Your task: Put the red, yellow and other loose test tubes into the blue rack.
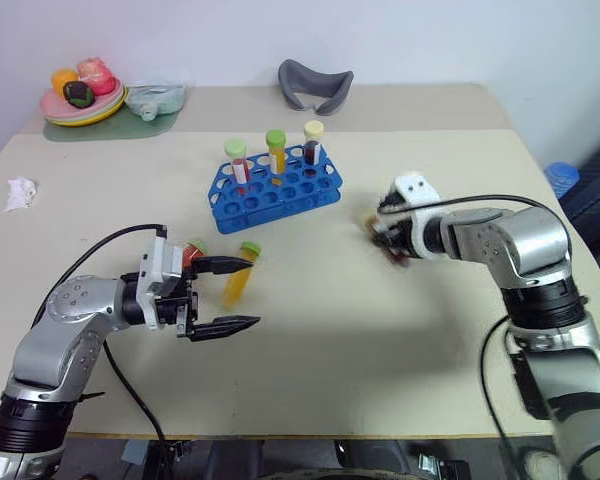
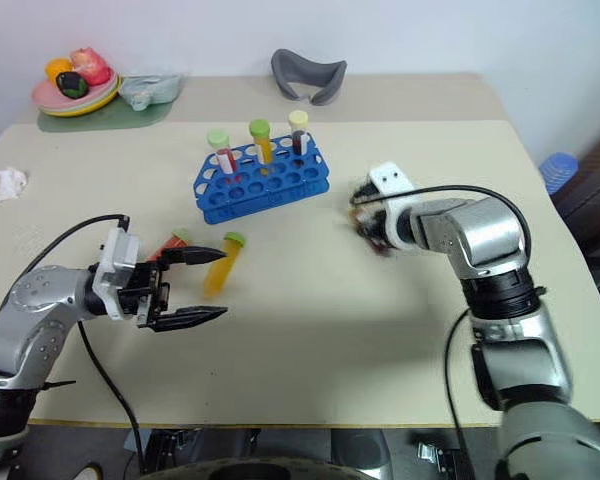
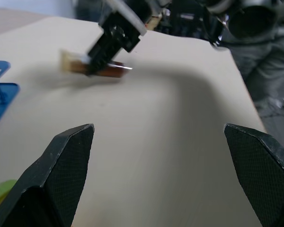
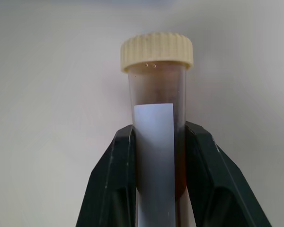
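The blue rack [image 1: 280, 192] stands at the table's middle back with three capped test tubes upright in its far row. A yellow test tube [image 1: 240, 277] with a green cap lies loose on the table in front of the rack. A red test tube [image 1: 192, 250] lies beside it, partly hidden behind my left gripper. That left gripper [image 1: 253, 292] hangs open and level just in front of both, holding nothing. To the right of the rack, my right gripper [image 1: 385, 237] is shut on a dark brown test tube [image 4: 156, 94] with a cream cap, lifted off the table.
A plate of toy food [image 1: 80, 100] and a pale green dish [image 1: 155, 100] sit at the back left. A grey curved object [image 1: 315, 85] lies at the back centre. Crumpled white paper [image 1: 20, 193] is near the left edge. A blue item [image 1: 560, 177] sits beyond the right edge.
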`<state>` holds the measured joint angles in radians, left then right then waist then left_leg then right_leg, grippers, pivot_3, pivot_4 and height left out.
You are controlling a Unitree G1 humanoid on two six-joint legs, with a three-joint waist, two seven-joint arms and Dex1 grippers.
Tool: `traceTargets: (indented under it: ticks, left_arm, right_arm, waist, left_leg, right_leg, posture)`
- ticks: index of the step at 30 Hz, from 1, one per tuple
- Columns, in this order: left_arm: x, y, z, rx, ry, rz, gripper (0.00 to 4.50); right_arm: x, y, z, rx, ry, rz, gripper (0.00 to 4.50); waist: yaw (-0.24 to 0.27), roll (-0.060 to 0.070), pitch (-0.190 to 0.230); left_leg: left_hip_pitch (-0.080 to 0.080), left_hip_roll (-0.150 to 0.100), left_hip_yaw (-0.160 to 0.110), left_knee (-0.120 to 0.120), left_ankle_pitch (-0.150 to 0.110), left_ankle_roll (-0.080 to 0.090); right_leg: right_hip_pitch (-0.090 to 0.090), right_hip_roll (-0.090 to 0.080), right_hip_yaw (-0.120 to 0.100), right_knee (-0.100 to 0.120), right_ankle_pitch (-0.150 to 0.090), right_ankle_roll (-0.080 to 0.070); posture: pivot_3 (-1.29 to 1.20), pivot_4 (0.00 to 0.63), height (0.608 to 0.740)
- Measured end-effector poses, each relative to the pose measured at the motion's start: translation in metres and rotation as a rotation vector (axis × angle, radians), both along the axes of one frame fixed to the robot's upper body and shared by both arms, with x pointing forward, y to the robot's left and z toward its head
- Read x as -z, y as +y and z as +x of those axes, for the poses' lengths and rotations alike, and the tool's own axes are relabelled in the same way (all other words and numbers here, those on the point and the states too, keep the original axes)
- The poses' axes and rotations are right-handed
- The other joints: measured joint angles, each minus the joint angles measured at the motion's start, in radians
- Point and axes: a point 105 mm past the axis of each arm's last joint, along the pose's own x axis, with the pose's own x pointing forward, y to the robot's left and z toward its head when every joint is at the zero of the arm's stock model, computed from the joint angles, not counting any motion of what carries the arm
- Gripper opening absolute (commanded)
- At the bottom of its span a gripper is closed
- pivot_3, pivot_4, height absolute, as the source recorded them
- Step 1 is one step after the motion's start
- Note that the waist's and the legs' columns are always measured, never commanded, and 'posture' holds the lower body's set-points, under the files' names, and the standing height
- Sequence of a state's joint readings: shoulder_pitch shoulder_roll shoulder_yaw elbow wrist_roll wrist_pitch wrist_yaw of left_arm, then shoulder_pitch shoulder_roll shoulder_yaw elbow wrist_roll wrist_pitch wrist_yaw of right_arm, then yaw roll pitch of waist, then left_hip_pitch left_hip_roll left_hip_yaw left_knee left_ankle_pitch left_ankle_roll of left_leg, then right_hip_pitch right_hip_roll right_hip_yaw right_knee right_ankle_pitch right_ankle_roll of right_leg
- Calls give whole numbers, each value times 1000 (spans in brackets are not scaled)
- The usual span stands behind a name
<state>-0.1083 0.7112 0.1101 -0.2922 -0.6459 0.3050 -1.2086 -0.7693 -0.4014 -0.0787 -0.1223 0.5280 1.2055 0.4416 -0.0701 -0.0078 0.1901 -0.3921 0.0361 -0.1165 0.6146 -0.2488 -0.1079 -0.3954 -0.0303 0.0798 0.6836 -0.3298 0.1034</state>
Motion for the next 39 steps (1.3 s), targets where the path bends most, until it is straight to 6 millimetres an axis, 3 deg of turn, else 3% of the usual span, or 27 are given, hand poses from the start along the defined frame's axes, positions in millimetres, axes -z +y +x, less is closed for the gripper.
traceTargets:
  ticks: [3,6,11,19,25,32,39]
  left_arm:
    - [0,0,2,-34,13,-25,4500]
    - [-1,3,5,-73,13,-46,4500]
    - [-4,5,10,-129,16,-90,4500]
    - [-9,10,12,-210,-2,-121,4500]
    - [-10,17,9,-256,-1,-137,4500]
    - [-12,17,6,-281,-3,-153,4500]
    - [-18,19,4,-297,-9,-170,4500]
  right_arm:
    - [-60,16,2,-32,-270,189,794]
    - [-84,15,11,17,-456,301,794]
    - [-61,12,40,138,-541,367,794]
    - [-17,38,65,138,-599,377,794]
    - [-14,48,68,118,-647,406,794]
    - [4,57,70,128,-613,427,794]
    - [8,57,74,160,-586,448,794]
  waist:
    - [0,0,0]
    - [2,-1,-1]
    - [-3,0,0]
    - [-6,1,0]
    - [-5,1,0]
    - [-6,1,0]
    - [-6,1,0]
  left_leg:
    - [0,0,0,0,0,0]
    - [1,0,0,1,0,0]
    - [1,0,0,0,0,0]
    - [1,0,0,0,0,-1]
    - [1,0,0,0,0,-1]
    - [1,0,0,0,0,-1]
    - [1,0,0,0,0,-1]
  right_leg:
    - [1,0,0,0,0,0]
    - [1,-1,0,-1,0,0]
    - [1,-1,0,0,0,0]
    - [0,0,0,1,0,0]
    - [0,0,0,1,0,0]
    - [0,0,0,1,0,0]
    - [0,0,0,1,0,0]
  posture:
    - [0,150,740]
    - [0,150,740]
    - [0,150,740]
    - [0,150,740]
    - [0,150,740]
    - [0,150,740]
    - [0,150,740]
